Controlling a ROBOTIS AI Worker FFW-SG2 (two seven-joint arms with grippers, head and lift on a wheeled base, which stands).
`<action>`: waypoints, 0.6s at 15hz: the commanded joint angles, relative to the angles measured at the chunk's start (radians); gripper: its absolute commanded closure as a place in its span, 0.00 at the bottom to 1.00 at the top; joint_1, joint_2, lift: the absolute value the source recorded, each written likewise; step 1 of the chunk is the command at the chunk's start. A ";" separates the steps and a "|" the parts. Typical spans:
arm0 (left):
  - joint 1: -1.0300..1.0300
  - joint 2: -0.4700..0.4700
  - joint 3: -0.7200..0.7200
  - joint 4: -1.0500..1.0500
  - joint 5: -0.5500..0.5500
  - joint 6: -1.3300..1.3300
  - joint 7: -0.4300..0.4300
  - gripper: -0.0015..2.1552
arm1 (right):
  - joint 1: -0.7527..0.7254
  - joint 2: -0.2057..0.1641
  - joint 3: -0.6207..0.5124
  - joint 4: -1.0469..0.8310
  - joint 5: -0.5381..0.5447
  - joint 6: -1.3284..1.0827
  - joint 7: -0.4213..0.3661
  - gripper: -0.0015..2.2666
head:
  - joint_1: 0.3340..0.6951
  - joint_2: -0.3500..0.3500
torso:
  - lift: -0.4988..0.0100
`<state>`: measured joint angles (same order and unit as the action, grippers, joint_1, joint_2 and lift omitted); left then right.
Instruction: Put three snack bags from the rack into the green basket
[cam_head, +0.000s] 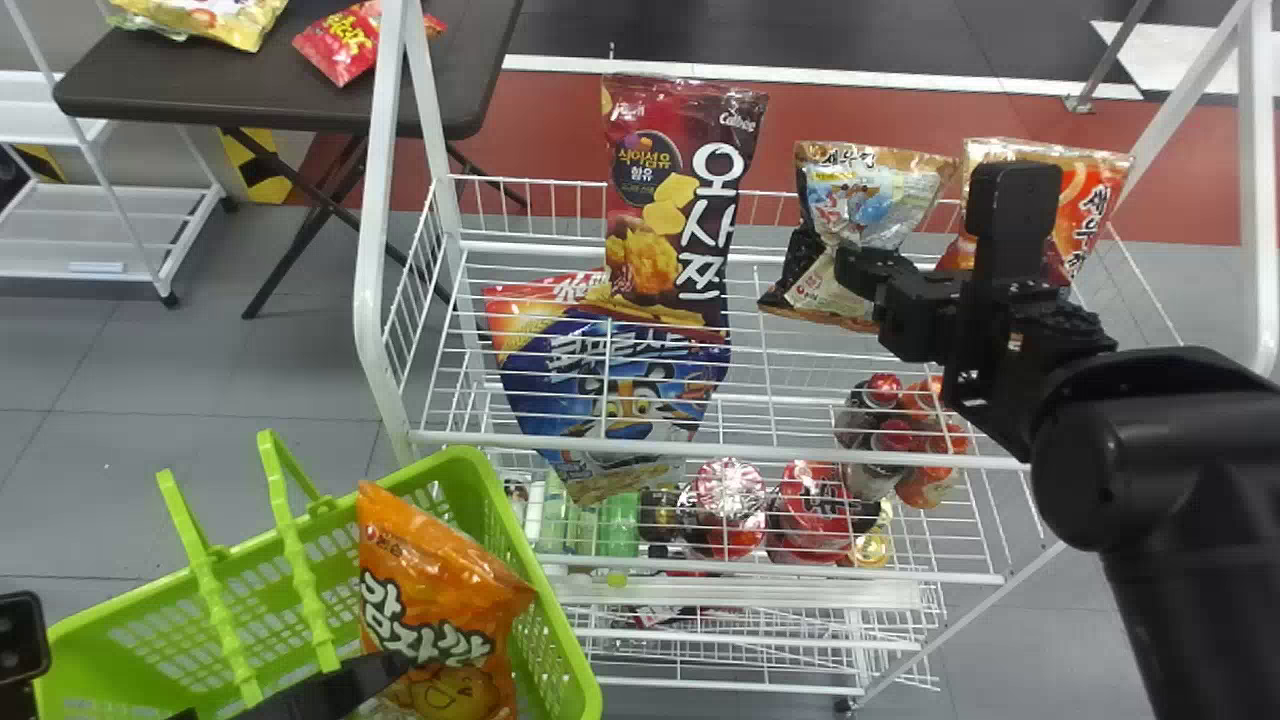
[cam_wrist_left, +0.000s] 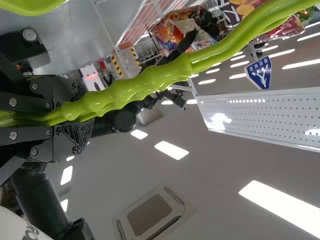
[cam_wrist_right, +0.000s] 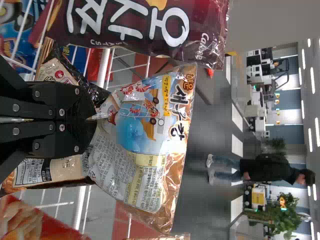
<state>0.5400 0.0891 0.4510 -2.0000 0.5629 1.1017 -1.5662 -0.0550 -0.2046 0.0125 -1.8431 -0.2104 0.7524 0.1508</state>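
My right gripper (cam_head: 858, 268) is over the rack (cam_head: 730, 450), right of its middle, pinching a light-blue and brown snack bag (cam_head: 868, 205). In the right wrist view the gripper (cam_wrist_right: 92, 115) is shut on the lower part of that snack bag (cam_wrist_right: 145, 135), which stands upright. At the bottom left, my left gripper (cam_head: 335, 688) is at the green basket (cam_head: 545, 610); in the left wrist view this gripper (cam_wrist_left: 75, 112) is shut around the green handle (cam_wrist_left: 130, 95). An orange snack bag (cam_head: 440, 600) leans inside the basket.
A dark red bag (cam_head: 670, 210) and a blue bag (cam_head: 620, 380) stand in the rack's left part, an orange-red bag (cam_head: 1085, 210) on the right behind my right arm. Drinks (cam_head: 730, 510) sit below. White posts (cam_head: 375, 230) flank the rack; a dark table (cam_head: 300, 85) stands behind left.
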 joint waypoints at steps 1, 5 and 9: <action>0.000 0.000 0.000 0.000 0.000 0.002 0.000 1.00 | 0.053 -0.022 -0.036 -0.128 -0.047 0.134 -0.007 0.99 | 1.00 0.39 | 0.98; -0.005 0.000 -0.011 0.000 0.000 -0.001 0.005 1.00 | 0.119 -0.048 -0.083 -0.301 -0.192 0.290 0.010 0.99 | 1.00 0.38 | 0.98; 0.002 0.000 -0.009 -0.009 0.000 -0.001 0.003 1.00 | 0.090 -0.047 -0.069 -0.246 -0.210 0.278 0.053 0.99 | 1.00 0.41 | 0.98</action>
<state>0.5375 0.0875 0.4367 -2.0079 0.5621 1.1007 -1.5630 0.0409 -0.2529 -0.0600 -2.1064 -0.4034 1.0319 0.1970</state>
